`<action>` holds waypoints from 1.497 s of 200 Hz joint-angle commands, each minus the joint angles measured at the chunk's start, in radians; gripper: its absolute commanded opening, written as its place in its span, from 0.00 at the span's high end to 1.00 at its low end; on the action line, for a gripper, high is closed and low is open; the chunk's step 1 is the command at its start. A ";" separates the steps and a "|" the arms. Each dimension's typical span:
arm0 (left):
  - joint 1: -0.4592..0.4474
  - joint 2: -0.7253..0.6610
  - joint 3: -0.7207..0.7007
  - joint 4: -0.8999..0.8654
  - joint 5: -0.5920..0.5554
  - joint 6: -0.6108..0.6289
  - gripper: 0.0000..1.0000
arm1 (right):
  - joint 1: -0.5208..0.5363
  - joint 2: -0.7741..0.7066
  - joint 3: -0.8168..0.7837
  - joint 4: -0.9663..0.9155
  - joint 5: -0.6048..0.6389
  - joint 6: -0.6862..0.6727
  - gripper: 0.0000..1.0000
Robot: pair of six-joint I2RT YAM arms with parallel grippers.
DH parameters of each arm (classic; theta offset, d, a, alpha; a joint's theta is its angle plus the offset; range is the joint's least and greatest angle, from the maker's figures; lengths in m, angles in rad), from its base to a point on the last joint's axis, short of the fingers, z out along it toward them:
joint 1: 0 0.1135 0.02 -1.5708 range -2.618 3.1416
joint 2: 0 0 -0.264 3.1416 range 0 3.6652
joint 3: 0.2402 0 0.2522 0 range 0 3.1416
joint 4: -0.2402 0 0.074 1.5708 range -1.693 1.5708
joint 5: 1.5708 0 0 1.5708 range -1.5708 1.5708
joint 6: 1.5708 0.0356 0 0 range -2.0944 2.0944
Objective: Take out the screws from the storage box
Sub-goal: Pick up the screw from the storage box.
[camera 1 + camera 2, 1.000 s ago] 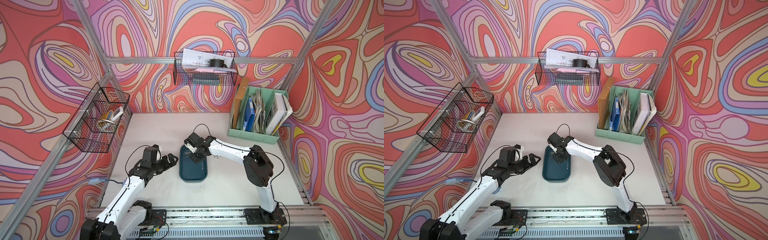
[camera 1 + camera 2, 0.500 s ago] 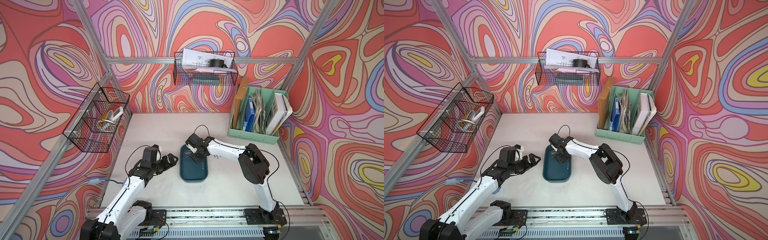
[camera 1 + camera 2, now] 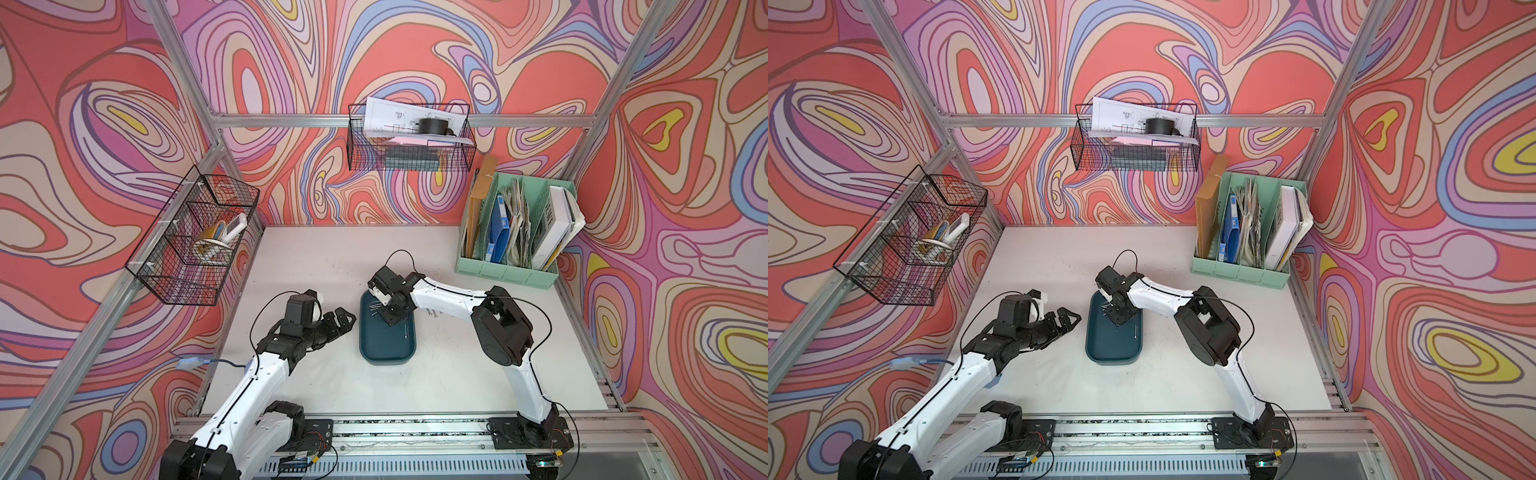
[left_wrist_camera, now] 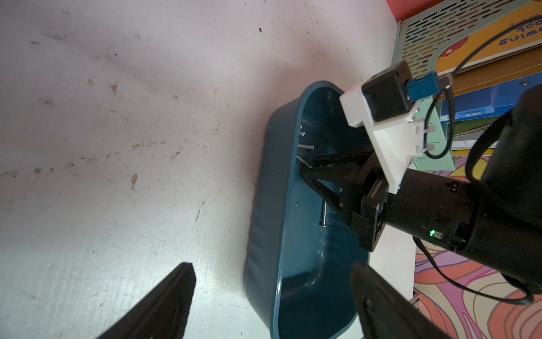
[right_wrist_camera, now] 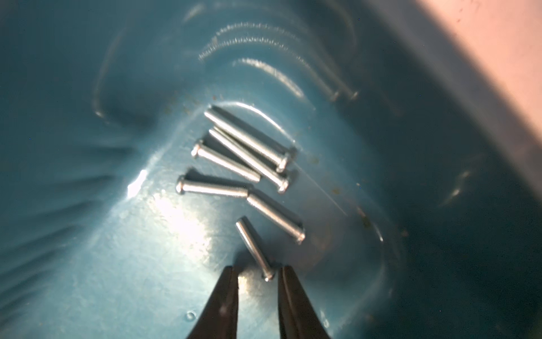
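Six screws [image 5: 227, 165] clustered on storage box [image 3: 386, 349] floor; right arm [image 3: 440, 297] outstretched, wrist pitched down, right gripper [image 5: 258, 270] slightly apart astride one screw head; left gripper [image 3: 345, 322] slanted down beside box, spread wide

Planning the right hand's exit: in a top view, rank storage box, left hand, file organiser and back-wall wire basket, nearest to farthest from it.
1. storage box: the right hand is inside its far end.
2. left hand: just off the box's left side.
3. file organiser: far right corner.
4. wire basket: high on the back wall.
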 commanded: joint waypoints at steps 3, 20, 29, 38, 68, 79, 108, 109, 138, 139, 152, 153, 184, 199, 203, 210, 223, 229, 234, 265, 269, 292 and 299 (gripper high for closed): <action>-0.010 -0.017 0.020 -0.028 -0.011 0.013 0.11 | -0.004 0.029 0.016 0.006 -0.017 0.013 0.77; -0.010 -0.016 0.018 -0.027 -0.011 0.013 0.11 | -0.003 0.030 0.010 0.009 -0.025 0.018 0.81; -0.010 -0.016 0.017 -0.027 -0.011 0.013 0.11 | -0.003 0.031 0.010 0.006 -0.027 0.021 0.82; -0.010 -0.017 0.019 -0.027 -0.011 0.012 0.11 | -0.003 0.032 0.009 0.004 -0.029 0.022 0.84; -0.010 -0.023 0.017 -0.029 -0.012 0.013 0.11 | -0.003 0.029 0.000 0.005 -0.033 0.033 0.85; -0.010 -0.023 0.016 -0.029 -0.012 0.013 0.11 | -0.004 0.026 -0.003 0.007 -0.042 0.037 0.87; -0.010 -0.027 0.016 -0.033 -0.014 0.011 0.11 | -0.003 0.026 -0.011 0.013 -0.057 0.047 0.91; -0.010 -0.028 0.016 -0.033 -0.014 0.011 0.11 | -0.003 0.026 -0.011 0.013 -0.056 0.047 0.91; -0.010 -0.035 0.013 -0.036 -0.014 0.013 0.11 | -0.003 0.029 -0.011 0.009 -0.062 0.056 0.95; -0.010 -0.035 0.012 -0.037 -0.015 0.013 0.11 | -0.004 0.030 -0.010 0.009 -0.062 0.055 0.96; -0.010 -0.038 0.010 -0.039 -0.017 0.013 0.11 | -0.002 0.029 -0.004 0.000 -0.070 0.060 0.97; -0.010 -0.037 0.010 -0.039 -0.018 0.013 0.11 | -0.001 0.028 -0.003 0.000 -0.071 0.060 0.97; -0.010 -0.038 0.011 -0.038 -0.018 0.013 0.11 | -0.001 -0.004 -0.009 -0.002 -0.094 0.072 0.99; -0.010 -0.040 0.011 -0.040 -0.019 0.013 0.11 | -0.001 -0.039 -0.023 -0.001 -0.107 0.083 1.00; -0.009 -0.040 0.011 -0.040 -0.019 0.013 0.11 | -0.002 -0.049 -0.029 0.001 -0.113 0.087 1.00; -0.010 -0.039 0.013 -0.041 -0.019 0.013 0.11 | -0.002 -0.070 -0.043 0.007 -0.120 0.094 1.00; -0.010 -0.040 0.011 -0.040 -0.021 0.013 0.11 | -0.002 -0.107 -0.071 0.012 -0.125 0.111 1.00; -0.010 -0.040 0.011 -0.040 -0.021 0.013 0.11 | 0.000 -0.124 -0.085 0.013 -0.125 0.116 1.00; -0.010 -0.040 0.011 -0.039 -0.020 0.013 0.11 | 0.000 -0.136 -0.097 0.013 -0.122 0.122 1.00; -0.010 -0.036 0.008 -0.031 -0.017 0.011 0.11 | 0.000 -0.220 -0.181 0.033 -0.119 0.159 1.00; -0.010 -0.034 0.008 -0.031 -0.018 0.010 0.11 | 0.000 -0.229 -0.188 0.036 -0.120 0.164 1.00; -0.010 -0.028 0.008 -0.025 -0.016 0.007 0.11 | 0.000 -0.280 -0.207 0.042 -0.107 0.190 1.00; -0.010 -0.026 0.008 -0.023 -0.014 0.006 0.11 | -0.001 -0.293 -0.205 0.039 -0.090 0.199 1.00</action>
